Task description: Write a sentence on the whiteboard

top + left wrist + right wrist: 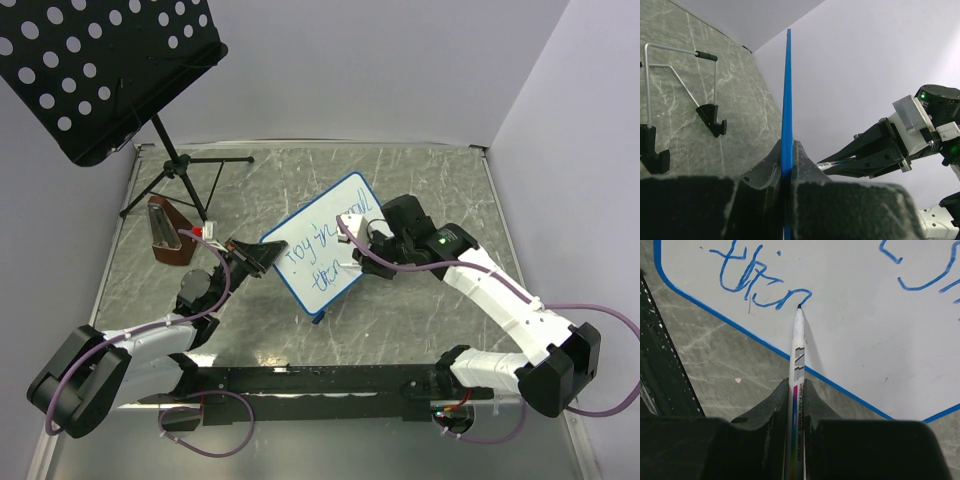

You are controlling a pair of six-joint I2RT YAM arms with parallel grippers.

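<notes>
Right wrist view shows the right pincer [796, 386] clamped on a marker [797, 347], its tip touching the whiteboard [865, 330], which the closed left pincer [786, 150] holds by its edge mid-table [420, 180], with the sentence [322, 243] apparently unfinished, its second line only partly written.

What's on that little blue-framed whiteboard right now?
Two lines of blue handwriting, the marker tip touching the lower line's end. From above, the right claw hides part of the whiteboard.

A music stand [95, 70] is standing at the table's [430, 180] far left corner, a brown wedge [168, 235] lying near its legs.
</notes>
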